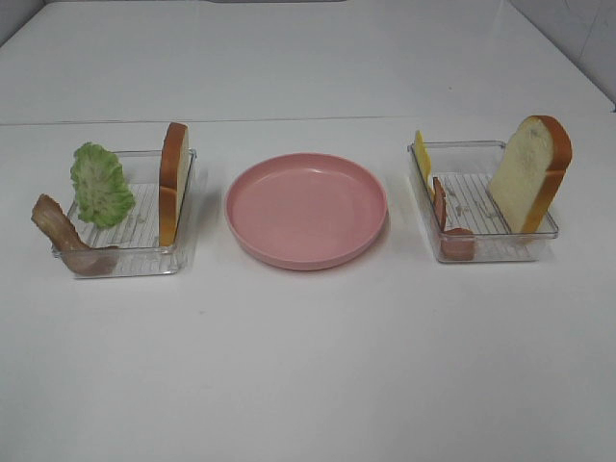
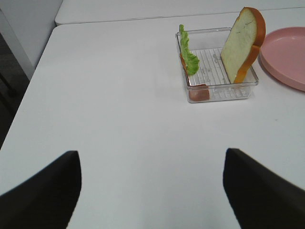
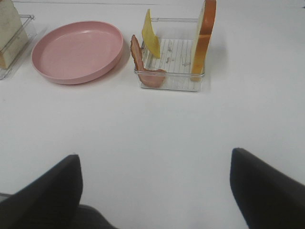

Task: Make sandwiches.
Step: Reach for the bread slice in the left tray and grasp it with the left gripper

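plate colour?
Pink; the plate shows best in the exterior high view.

On my white counter (image 1: pixel 308 366) I see a pink plate (image 1: pixel 306 210), green lettuce (image 1: pixel 101 185), reddish-brown bacon strips (image 1: pixel 56 229), yellow cheese (image 1: pixel 422 156), and white bread slices (image 1: pixel 527 178) with orange-brown crust. The trays (image 1: pixel 144 262) are clear with ribbed floors. My left tool (image 2: pixel 150 152) and right tool (image 3: pixel 153 152) are black.

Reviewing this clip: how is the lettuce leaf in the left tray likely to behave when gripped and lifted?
The lettuce leaf looks thin and ruffled, so it probably bends or droops rather than staying stiff. It stands on edge at one side of the clear tray, so a push may tip it flat.
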### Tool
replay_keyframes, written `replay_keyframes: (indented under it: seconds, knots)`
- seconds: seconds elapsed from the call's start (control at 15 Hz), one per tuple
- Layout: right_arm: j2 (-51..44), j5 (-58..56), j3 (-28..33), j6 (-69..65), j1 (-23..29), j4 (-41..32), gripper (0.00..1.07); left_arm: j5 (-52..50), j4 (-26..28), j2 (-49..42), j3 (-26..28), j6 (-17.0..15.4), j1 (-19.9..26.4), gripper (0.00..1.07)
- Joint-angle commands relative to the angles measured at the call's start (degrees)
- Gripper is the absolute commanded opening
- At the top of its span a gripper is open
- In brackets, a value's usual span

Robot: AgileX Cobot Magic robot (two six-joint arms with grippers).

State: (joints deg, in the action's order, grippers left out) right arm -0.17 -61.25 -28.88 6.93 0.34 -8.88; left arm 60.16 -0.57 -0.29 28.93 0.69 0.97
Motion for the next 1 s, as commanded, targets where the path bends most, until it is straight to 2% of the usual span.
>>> replay_keyframes:
  seconds: [0.07,0.67,1.0]
  knots:
    - [-0.86,0.40,0.06,-0.11,-0.23,-0.29,0.80,-0.34,0.11,-1.20,-0.40,-0.11,0.17,0.78]
    - [-0.86,0.40,0.06,-0.11,-0.23,-0.29,0.80,-0.63,0.57,-1.03,-0.17,-0.11,0.17,0.78]
    - [-0.86,0.40,0.06,-0.11,-0.23,-0.29,0.80,-16.39,0.57,10.08,2.46,-0.69,0.17,0.78]
